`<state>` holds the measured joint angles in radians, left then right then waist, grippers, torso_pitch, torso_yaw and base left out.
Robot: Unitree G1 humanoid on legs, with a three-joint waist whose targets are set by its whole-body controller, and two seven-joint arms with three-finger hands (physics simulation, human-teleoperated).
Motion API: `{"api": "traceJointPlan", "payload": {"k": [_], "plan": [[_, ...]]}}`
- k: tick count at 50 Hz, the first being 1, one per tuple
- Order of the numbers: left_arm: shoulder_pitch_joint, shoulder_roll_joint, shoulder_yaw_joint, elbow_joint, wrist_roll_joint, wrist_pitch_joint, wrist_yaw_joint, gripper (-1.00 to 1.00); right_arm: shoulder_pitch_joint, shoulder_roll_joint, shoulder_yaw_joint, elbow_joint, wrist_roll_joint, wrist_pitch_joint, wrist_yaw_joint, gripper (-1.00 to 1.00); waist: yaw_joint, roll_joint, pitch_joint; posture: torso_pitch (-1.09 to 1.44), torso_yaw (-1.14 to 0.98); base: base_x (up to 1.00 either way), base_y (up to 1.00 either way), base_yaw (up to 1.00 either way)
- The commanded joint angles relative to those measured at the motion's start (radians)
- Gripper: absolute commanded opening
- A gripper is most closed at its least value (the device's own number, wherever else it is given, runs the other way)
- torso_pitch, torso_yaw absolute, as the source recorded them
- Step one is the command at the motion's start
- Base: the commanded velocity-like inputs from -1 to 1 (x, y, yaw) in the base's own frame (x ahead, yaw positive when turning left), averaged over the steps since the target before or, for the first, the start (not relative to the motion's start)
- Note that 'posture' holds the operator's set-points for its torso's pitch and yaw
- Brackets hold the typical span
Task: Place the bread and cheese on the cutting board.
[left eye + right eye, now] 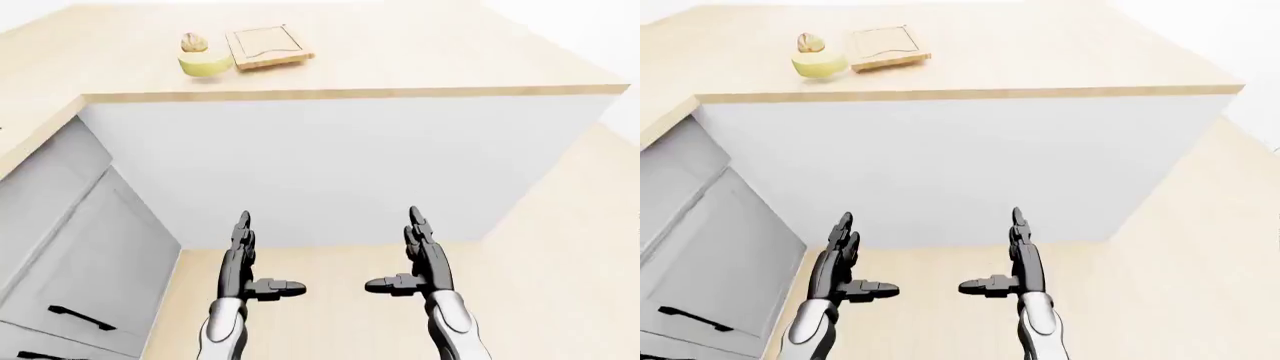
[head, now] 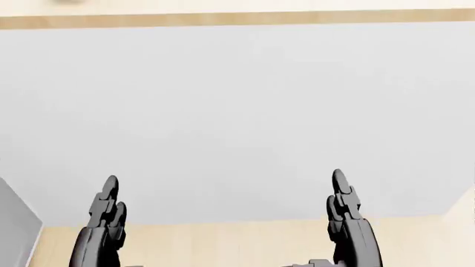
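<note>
Left-eye view: fingers of left hand (image 1: pixel 243 259) and right hand (image 1: pixel 420 259) are held spread, empty; cutting board (image 1: pixel 268 46), cheese (image 1: pixel 206 62) and bread (image 1: pixel 194 42) are seen well beyond fingertips, near counter edge (image 1: pixel 350 94).

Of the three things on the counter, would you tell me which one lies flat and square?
The cutting board, the flat tan square at the right of the group; the cheese is a yellow round and the bread a small brown lump.
</note>
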<state>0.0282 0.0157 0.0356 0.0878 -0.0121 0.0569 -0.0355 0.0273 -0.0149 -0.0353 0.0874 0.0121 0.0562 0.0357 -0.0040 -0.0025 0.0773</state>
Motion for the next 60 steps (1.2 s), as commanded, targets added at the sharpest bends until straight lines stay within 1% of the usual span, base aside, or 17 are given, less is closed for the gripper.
{"api": "traceJointPlan", "payload": {"k": [1, 3, 4, 5, 7, 16, 17, 18, 19, 20, 23, 24, 28, 30, 41, 51, 60], "plan": [[-0.038, 0.002, 0.003, -0.068, -0.006, -0.052, 0.001, 1.0, -0.034, -0.006, -0.004, -0.071, 0.003, -0.06, 0.001, 1.0, -0.002, -0.008, -0.001, 0.0, 0.0, 0.0, 0.0, 0.0], [-0.036, 0.002, 0.002, -0.069, -0.005, -0.045, 0.006, 1.0, -0.032, -0.005, -0.006, -0.067, 0.006, -0.066, 0.002, 1.0, 0.006, -0.001, -0.062, 0.0, 0.0, 0.0, 0.0, 0.0], [-0.032, 0.002, 0.002, -0.079, -0.006, -0.04, 0.006, 1.0, -0.028, -0.005, -0.004, -0.077, 0.002, -0.06, 0.001, 1.0, 0.006, -0.001, -0.052, 0.0, 0.0, 0.0, 0.0, 0.0], [-0.036, 0.003, 0.003, -0.067, -0.005, -0.048, 0.005, 1.0, -0.028, -0.005, -0.003, -0.076, 0.001, -0.059, -0.001, 1.0, 0.006, -0.006, -0.017, 0.0, 0.0, 0.0, 0.0, 0.0], [-0.038, 0.004, 0.003, -0.058, -0.006, -0.055, 0.003, 1.0, -0.031, -0.005, -0.004, -0.068, 0.001, -0.06, -0.002, 1.0, 0.007, -0.008, -0.069, 0.0, 0.0, 0.0, 0.0, 0.0], [-0.044, 0.003, 0.005, -0.044, -0.009, -0.057, 0.004, 1.0, -0.031, -0.005, -0.004, -0.066, -0.002, -0.063, 0.0, 1.0, 0.007, -0.005, -0.081, 0.0, 0.0, 0.0, 0.0, 0.0], [-0.677, 0.339, -0.027, -0.139, -0.354, 0.425, 0.254, 1.0, -0.701, -0.486, 0.086, -0.179, 0.528, 0.457, -0.309, 1.0, 0.008, -0.005, -0.083, 0.0, 0.0, 0.0, 0.0, 0.0], [-0.761, 0.323, 0.021, -0.14, -0.321, 0.516, 0.227, 1.0, -0.81, -0.455, 0.008, -0.198, 0.488, 0.612, -0.277, 1.0, 0.008, -0.006, -0.087, 0.0, 0.0, 0.0, 0.0, 0.0], [-0.778, 0.305, 0.045, -0.15, -0.287, 0.545, 0.203, 1.0, -0.833, -0.423, -0.028, -0.207, 0.43, 0.655, -0.239, 1.0, 0.006, -0.009, -0.123, 0.0, 0.0, 0.0, 0.0, 0.0], [-0.801, 0.295, 0.066, -0.155, -0.263, 0.569, 0.182, 1.0, -0.855, -0.404, -0.055, -0.215, 0.383, 0.688, -0.204, 1.0, 0.006, -0.006, -0.057, 0.0, 0.0, 0.0, 0.0, 0.0], [-0.837, 0.274, 0.099, -0.155, -0.216, 0.598, 0.144, 1.0, -0.887, -0.359, -0.098, -0.204, 0.286, 0.713, -0.135, 1.0, 0.009, -0.006, 0.0, 0.0, 0.0, 0.0, 0.0, 0.0], [-0.841, 0.269, 0.106, -0.161, -0.209, 0.606, 0.138, 1.0, -0.896, -0.35, -0.109, -0.207, 0.267, 0.726, -0.123, 1.0, 0.007, -0.007, -0.003, 0.0, 0.0, 0.0, 0.0, 0.0], [-0.841, 0.263, 0.121, -0.171, -0.189, 0.613, 0.12, 1.0, -0.92, -0.342, -0.138, -0.21, 0.229, 0.748, -0.089, 1.0, 0.007, -0.01, -0.071, 0.0, 0.0, 0.0, 0.0, 0.0], [-0.865, 0.271, 0.133, -0.181, -0.195, 0.643, 0.12, 1.0, -0.941, -0.346, -0.148, -0.211, 0.224, 0.765, -0.081, 1.0, 0.008, -0.01, -0.086, 0.0, 0.0, 0.0, 0.0, 0.0], [-1.05, 0.416, 0.188, -0.111, -0.231, 0.725, 0.091, 1.0, -1.103, -0.424, -0.164, -0.156, 0.211, 0.836, -0.046, 1.0, 0.008, -0.004, -0.05, 0.0, 0.0, 0.0, 0.0, 0.0], [-1.092, 0.503, 0.204, -0.045, -0.236, 0.713, 0.059, 1.0, -1.166, -0.469, -0.176, -0.086, 0.202, 0.835, -0.018, 1.0, 0.008, 0.002, -0.05, 0.0, 0.0, 0.0, 0.0, 0.0], [-1.126, 0.531, 0.21, -0.016, -0.25, 0.723, 0.049, 1.0, -1.164, -0.475, -0.187, -0.08, 0.217, 0.838, -0.016, 1.0, 0.007, 0.003, -0.046, 0.0, 0.0, 0.0, 0.0, 0.0]]}}
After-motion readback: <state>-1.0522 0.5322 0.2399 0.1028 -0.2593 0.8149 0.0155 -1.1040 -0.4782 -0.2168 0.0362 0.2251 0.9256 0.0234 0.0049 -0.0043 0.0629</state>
